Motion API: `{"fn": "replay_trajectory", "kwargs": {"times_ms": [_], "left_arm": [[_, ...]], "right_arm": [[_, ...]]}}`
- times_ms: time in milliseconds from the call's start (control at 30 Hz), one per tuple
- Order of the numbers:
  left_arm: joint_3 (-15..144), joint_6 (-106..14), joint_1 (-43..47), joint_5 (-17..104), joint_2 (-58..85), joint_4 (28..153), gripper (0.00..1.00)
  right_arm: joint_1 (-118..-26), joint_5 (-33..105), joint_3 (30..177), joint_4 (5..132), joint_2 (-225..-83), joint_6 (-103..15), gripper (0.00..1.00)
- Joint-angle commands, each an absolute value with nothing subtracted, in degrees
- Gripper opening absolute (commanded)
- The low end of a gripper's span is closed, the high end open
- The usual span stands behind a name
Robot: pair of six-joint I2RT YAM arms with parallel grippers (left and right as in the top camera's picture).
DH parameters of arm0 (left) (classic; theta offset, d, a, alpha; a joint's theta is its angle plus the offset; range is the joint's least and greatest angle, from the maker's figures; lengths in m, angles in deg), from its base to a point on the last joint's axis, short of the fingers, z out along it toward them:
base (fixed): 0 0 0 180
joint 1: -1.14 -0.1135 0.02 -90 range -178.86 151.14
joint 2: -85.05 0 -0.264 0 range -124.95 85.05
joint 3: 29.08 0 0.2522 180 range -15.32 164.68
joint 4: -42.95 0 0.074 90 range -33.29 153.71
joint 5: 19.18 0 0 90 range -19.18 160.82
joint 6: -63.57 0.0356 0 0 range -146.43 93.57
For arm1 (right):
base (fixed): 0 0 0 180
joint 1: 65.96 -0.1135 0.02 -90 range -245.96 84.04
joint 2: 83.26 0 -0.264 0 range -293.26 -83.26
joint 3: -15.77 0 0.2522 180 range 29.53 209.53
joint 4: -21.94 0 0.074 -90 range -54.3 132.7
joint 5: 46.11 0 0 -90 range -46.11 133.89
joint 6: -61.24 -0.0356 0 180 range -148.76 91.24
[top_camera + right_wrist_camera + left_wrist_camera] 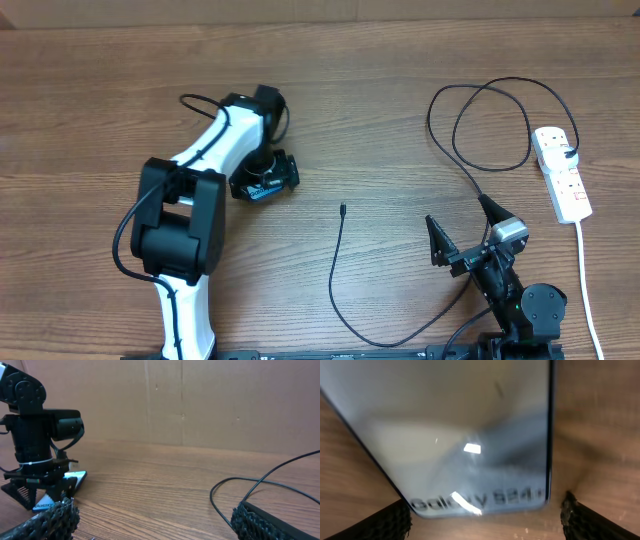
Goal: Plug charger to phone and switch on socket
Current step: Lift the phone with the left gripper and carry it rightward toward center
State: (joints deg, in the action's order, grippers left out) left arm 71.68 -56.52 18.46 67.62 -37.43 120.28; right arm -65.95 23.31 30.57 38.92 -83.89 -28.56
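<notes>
Left hand [265, 183]: hangs low over the phone [470, 425], released, with fingers [390, 517] spread to either side of the lettered end and just outside its edges. Phone: lies flat, screen up, on the desk [400, 80] left of centre. Right hand [462, 225]: sits near the front right edge, likewise spread wide and gripping nothing. Charger [335, 270]: trails in loose curves across the desk, passes close by the right hand, loops back and reaches the socket [562, 175] at the far right; ends in a connector tip [342, 209] lying free on the wood, well apart from the phone. Socket's white cord [583, 280]: runs toward the front edge
</notes>
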Motion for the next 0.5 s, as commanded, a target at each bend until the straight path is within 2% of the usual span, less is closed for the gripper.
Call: {"fn": "replay_trajectory", "kwargs": {"times_ms": [0,33,267,467], "left_arm": [[69.8,-57.3,20.3,70.4,-40.3,121.5,0.96],[69.8,-57.4,20.5,70.9,-40.3,121.6,1.00],[69.8,-60.6,19.0,78.1,-40.3,119.4,1.00],[69.8,-60.5,14.1,78.2,-40.3,114.8,1.00]], "right_arm": [[-65.9,23.7,30.0,38.9,-83.4,-28.7,1.00],[-65.9,23.7,30.0,38.9,-83.4,-28.7,1.00],[-65.9,23.7,30.0,38.9,-83.4,-28.7,1.00],[-65.9,23.7,30.0,38.9,-83.4,-28.7,1.00]]}}
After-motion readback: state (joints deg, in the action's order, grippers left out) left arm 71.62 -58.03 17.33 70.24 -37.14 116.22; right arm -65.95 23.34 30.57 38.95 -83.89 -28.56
